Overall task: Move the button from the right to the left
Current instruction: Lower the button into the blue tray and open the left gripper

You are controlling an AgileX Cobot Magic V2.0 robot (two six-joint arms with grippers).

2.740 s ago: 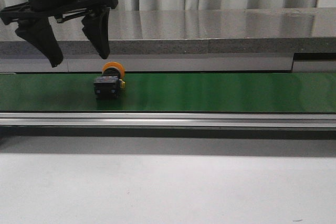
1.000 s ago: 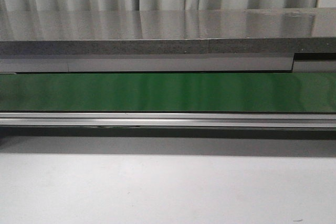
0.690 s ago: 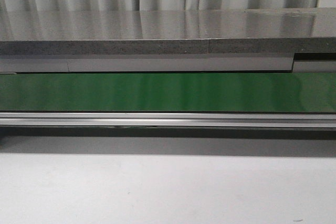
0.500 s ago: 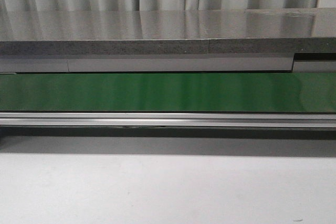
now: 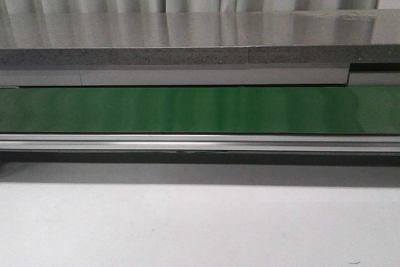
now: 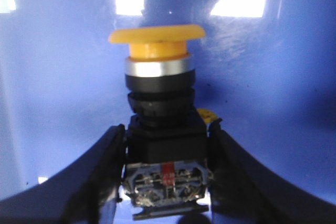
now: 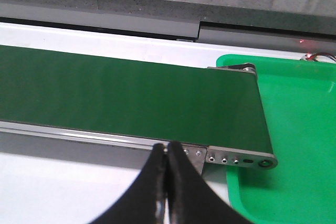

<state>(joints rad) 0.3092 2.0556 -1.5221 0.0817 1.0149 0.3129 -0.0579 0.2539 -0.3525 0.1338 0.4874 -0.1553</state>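
Observation:
In the left wrist view the button (image 6: 157, 77), a yellow-orange cap with a silver ring on a black boxy body, stands upright between my left gripper's black fingers (image 6: 100, 171). The left gripper (image 6: 166, 145) is shut on the button's body, over a glossy blue surface (image 6: 52, 77). In the right wrist view my right gripper (image 7: 168, 150) is shut with nothing in it, hovering by the near rail at the end of the green belt (image 7: 126, 98). The front view shows neither gripper nor the button, only the bare green belt (image 5: 200, 109).
A bright green tray (image 7: 294, 129) sits just past the belt's end. A grey stone ledge (image 5: 187, 35) runs behind the belt, and a metal rail (image 5: 200, 143) along its front. The white tabletop (image 5: 187, 223) lies in front.
About 2.7 s ago the button sat on the left of the belt under my open left gripper. Both have left the front view; over the last second that view is unchanged.

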